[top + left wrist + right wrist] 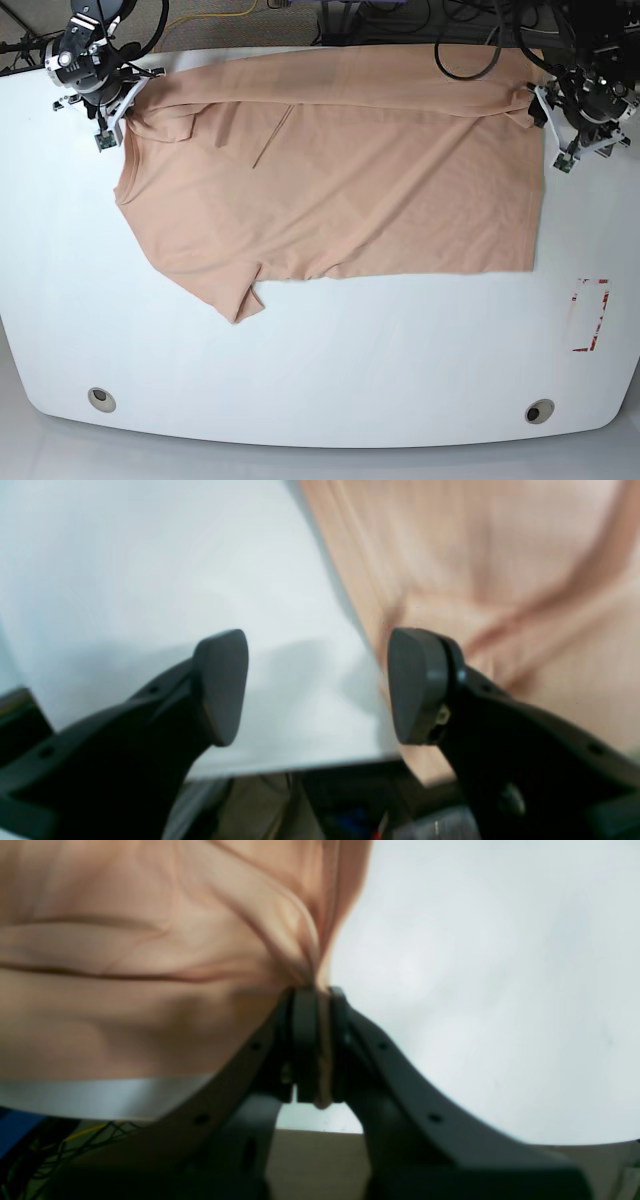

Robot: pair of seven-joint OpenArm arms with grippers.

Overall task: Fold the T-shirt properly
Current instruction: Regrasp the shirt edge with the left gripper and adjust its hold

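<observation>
While the shirt [340,170] lies spread across the far half of the table [320,370], the right gripper [314,1040] is clamped on a bunched fold at its edge — cloth shows between the 2 pads. The left gripper [317,685] hangs with jaws apart, empty, 1 pad over the shirt's edge. Both wrist views are blurred; no print is visible.

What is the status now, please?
Right pincer shut on peach cotton T-shirt. Left pincer open at its edge. Shirt spread on white table.
</observation>
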